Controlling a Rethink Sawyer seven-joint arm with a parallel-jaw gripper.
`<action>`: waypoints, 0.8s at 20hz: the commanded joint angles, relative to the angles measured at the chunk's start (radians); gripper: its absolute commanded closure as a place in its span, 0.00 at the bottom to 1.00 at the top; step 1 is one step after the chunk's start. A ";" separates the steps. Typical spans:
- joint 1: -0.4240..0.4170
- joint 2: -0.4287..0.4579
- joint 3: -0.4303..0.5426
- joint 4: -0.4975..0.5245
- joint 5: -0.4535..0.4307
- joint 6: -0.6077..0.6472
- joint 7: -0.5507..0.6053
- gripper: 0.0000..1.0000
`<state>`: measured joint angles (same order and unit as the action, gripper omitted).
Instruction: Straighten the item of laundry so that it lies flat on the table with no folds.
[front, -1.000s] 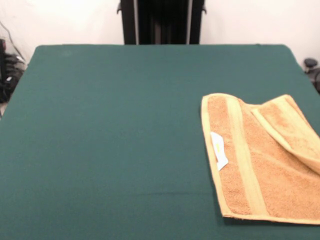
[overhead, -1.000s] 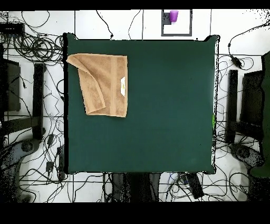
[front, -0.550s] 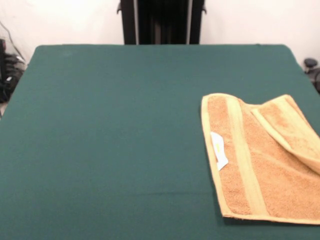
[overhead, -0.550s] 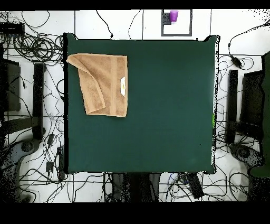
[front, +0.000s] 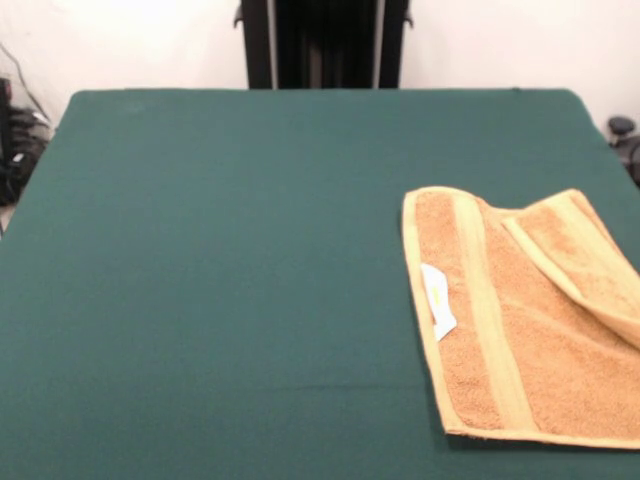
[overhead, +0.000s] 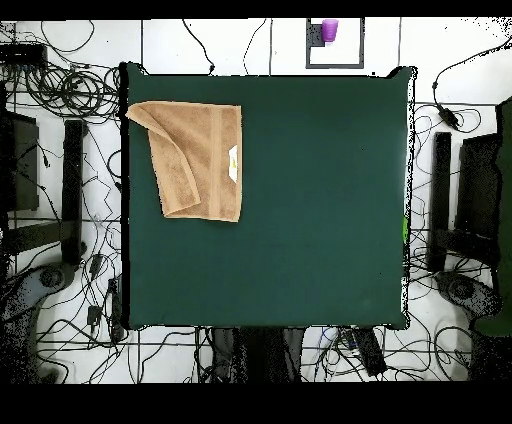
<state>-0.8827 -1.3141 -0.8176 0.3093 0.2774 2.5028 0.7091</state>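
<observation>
On the large dark green cloth-topped table (front: 220, 260), toward the front view's right, lies the orange-tan terry towel (front: 520, 320) with paler bands; its white label (front: 437, 300) faces up, one corner folded over. Neither view shows the pincer, so its state and relative placing cannot be told.

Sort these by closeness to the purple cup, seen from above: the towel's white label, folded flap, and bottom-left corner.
No gripper shows, so the purple cup is the reference.
1. The white label, on the towel's right edge.
2. The folded flap, on its left side.
3. The bottom-left corner, lowest.
</observation>
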 joint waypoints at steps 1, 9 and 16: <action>0.176 -0.084 -0.088 0.113 -0.172 0.067 0.305 0.00; 0.294 -0.105 -0.145 0.162 -0.307 0.048 0.306 0.00; 0.304 -0.171 0.051 0.405 -0.113 -0.331 0.367 0.00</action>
<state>-0.6242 -1.5172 -0.8987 0.4330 0.0956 2.3806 0.7105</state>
